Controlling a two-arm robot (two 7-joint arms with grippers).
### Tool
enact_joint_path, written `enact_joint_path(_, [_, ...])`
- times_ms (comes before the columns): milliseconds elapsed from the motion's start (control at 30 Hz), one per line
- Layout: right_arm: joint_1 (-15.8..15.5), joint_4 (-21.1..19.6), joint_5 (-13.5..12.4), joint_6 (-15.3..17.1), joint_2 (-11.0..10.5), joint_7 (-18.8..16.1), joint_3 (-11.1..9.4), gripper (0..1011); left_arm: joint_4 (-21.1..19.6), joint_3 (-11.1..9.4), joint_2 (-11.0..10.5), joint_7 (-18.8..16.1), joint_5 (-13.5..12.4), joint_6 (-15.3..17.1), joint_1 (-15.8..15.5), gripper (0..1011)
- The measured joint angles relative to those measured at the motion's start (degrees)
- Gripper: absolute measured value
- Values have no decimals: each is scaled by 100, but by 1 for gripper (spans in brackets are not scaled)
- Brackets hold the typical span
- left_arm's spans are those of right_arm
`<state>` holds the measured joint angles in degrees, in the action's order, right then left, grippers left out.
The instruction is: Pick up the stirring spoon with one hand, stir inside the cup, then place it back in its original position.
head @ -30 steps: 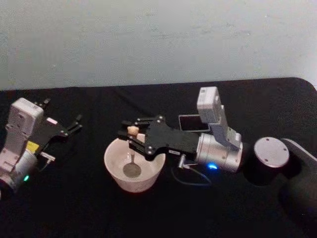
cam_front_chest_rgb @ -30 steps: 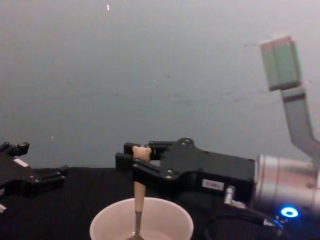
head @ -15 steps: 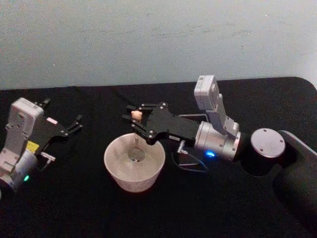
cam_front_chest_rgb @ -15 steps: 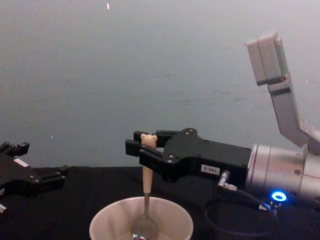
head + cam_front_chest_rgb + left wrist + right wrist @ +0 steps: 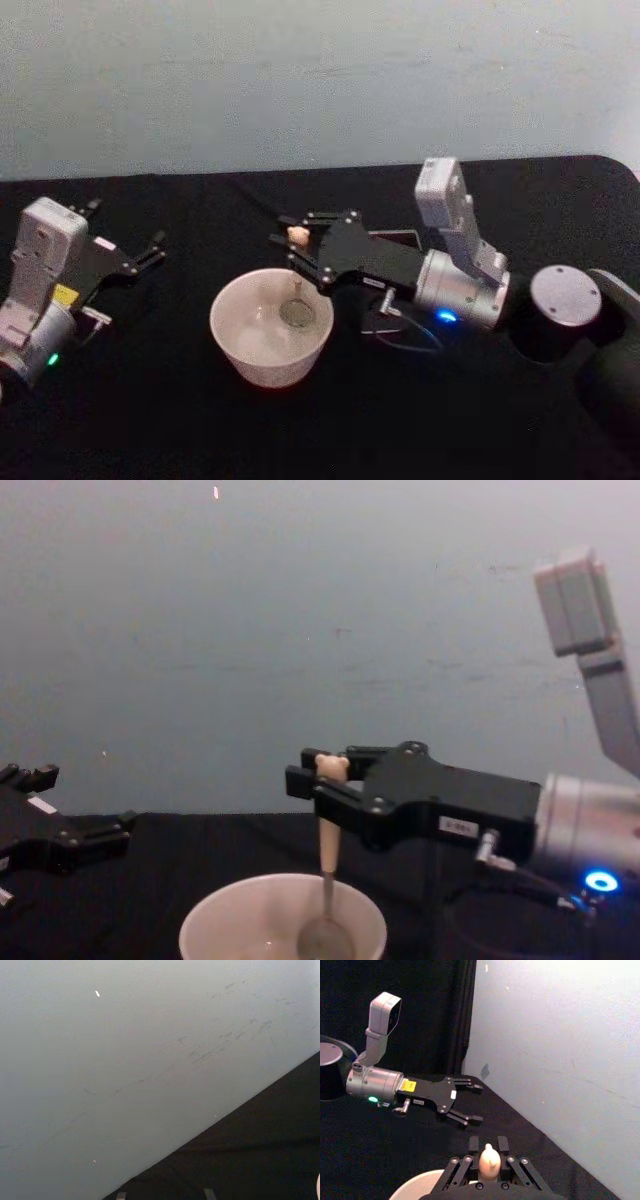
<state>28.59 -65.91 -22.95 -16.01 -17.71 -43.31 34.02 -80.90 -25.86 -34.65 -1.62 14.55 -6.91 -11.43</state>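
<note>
The cream-white cup [image 5: 262, 366] stands on the black table, centre-left in the head view. My right gripper [image 5: 298, 246] reaches in from the right above its far-right rim, shut on the stirring spoon [image 5: 327, 852] just below the bear head [image 5: 489, 1161]. The spoon hangs upright with its metal bowl [image 5: 297, 313] inside the cup at the right side. The cup's rim [image 5: 222, 908] shows low in the chest view. The dark grey holder [image 5: 398, 234] is mostly hidden behind the right gripper. My left gripper [image 5: 150, 250] is parked open at the far left, well away from the cup.
A thin cable [image 5: 402, 340] loops on the black cloth just right of the cup, under the right wrist. The right arm's round joint [image 5: 566, 296] sits at the far right. A pale wall runs behind the table's far edge.
The right gripper has carried the spoon from the cup's left-centre across to its right side, with the bowl staying inside the cup. The left arm has not moved.
</note>
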Motion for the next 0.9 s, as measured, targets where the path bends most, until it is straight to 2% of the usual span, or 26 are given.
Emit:
enact_joint_path(267, [-320, -547, -158, 165, -299, -109, -47, 215, 0, 0, 0, 0, 0, 0, 0, 1001])
enact_joint_path(467, [-415, -750, -252, 229, -370, -258, 49, 215, 0, 0, 0, 0, 0, 0, 0, 1001])
enact_joint_path(667, [-349, -680, -274, 231, -234, -321, 198, 216, 0, 0, 0, 0, 0, 0, 0, 1001])
enact_joint_path(900, [-91, -293, -256, 144, 70, -315, 305, 215, 0, 0, 0, 0, 0, 0, 0, 1001])
